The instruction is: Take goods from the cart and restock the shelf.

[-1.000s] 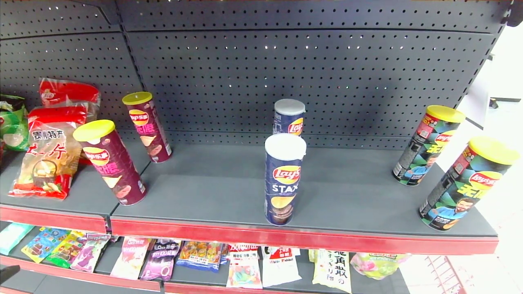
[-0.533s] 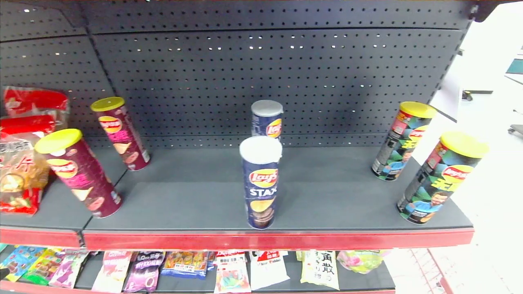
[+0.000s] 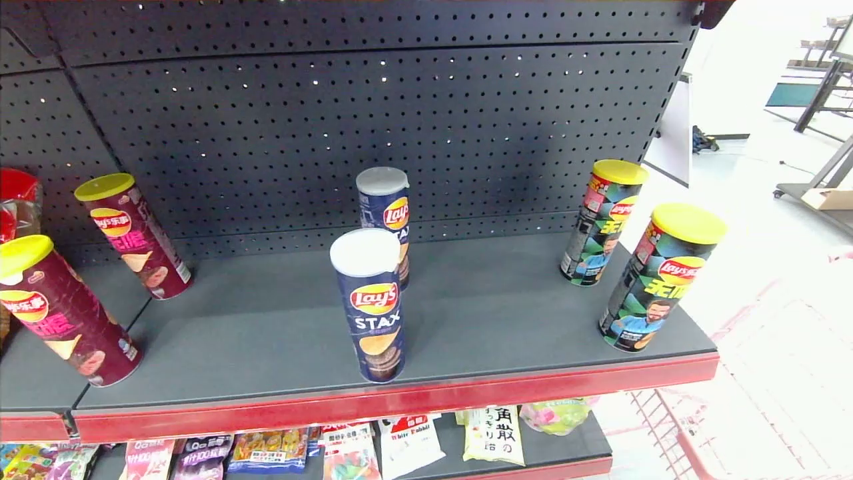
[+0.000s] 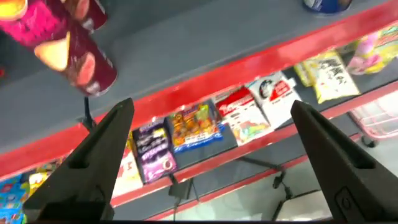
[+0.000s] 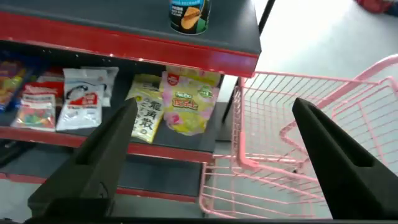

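Left pincer gapes wide and holds nothing; past its fingers runs the shelf with a maroon can standing on it, and snack packets on the tier beneath. Right pincer is likewise spread wide and empty; the pink cart lies just beyond it, beside the shelf's end, where a green can stands upright

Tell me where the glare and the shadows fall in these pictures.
Head view: strong light washes out the floor and the pink cart on the right; a soft shadow darkens the pegboard. Right wrist view: the floor past the pink cart is bright. Left wrist view: even light.
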Available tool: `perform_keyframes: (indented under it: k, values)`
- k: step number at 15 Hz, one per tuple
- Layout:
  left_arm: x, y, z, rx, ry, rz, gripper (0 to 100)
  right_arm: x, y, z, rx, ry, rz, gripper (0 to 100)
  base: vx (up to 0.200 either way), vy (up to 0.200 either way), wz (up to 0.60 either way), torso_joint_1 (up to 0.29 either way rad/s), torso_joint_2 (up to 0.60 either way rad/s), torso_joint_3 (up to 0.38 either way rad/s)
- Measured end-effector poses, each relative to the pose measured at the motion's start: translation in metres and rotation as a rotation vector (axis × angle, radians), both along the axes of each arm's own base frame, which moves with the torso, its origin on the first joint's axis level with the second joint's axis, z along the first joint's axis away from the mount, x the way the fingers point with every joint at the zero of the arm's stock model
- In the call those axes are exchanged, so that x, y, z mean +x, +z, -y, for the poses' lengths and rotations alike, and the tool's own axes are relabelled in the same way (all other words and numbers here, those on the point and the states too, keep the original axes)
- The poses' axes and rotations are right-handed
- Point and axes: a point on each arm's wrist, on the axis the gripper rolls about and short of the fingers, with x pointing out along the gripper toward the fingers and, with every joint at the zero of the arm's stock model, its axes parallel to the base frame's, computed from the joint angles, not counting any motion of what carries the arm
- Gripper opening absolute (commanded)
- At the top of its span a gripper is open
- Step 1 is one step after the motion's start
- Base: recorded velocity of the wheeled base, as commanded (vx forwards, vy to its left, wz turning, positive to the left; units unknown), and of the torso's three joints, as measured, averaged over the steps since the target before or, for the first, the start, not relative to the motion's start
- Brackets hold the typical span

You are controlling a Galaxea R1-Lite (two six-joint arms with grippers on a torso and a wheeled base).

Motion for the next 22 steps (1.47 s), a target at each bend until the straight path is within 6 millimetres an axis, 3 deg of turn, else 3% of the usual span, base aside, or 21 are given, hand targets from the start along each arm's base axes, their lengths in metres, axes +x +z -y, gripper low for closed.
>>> perform_keyframes:
  k: [4,15,18,22]
  values:
    - [-0.016,-0.019,-0.011,0.129,0.270,0.046,100,-0.003,-0.003,0.004,0.073,0.079,0.040,100,0.000,0.000,0.00,0.000,0.00,0.000]
    - [-0.029,-0.023,-0.013,0.046,0.225,0.163,100,-0.005,-0.005,0.006,0.138,0.089,0.088,100,0.000,0.000,0.00,0.000,0.00,0.000]
    - [-0.030,-0.025,-0.013,-0.018,0.228,0.177,100,-0.005,-0.006,0.007,0.154,0.085,0.084,100,0.000,0.000,0.60,0.002,0.00,0.002]
    - [-0.031,-0.026,-0.012,-0.044,0.176,0.182,100,-0.005,-0.006,0.007,0.156,0.086,0.084,100,0.000,0.000,0.00,0.000,0.00,0.000]
